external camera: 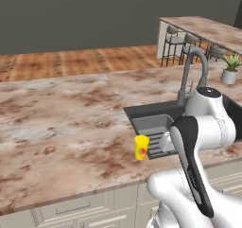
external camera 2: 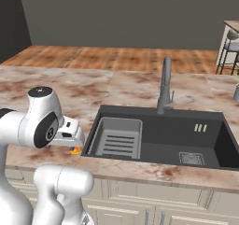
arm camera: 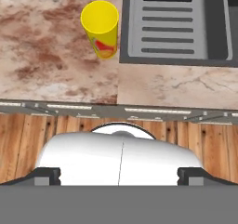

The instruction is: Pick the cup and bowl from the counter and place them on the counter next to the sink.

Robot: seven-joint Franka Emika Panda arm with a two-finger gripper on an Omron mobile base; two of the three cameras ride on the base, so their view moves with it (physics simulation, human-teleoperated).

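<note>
Tool [arm camera: 119, 183] spread wide, clamped on nothing. Cup [arm camera: 100, 27] upright on bench [arm camera: 42, 56], ahead of tool, just beside sink [arm camera: 172, 25] edge. Risk: careless swing clips cup, tips it into basin. Bowl location unknown; search may stall.

cup [external camera 2: 74, 149] mostly hidden behind arm (right base view); sink [arm camera: 176, 28] cropped.

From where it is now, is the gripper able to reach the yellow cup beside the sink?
Probably yes. The cup stands upright on the counter just left of the sink, with bare stone around it. The open gripper looks down over it, nothing between.
</note>
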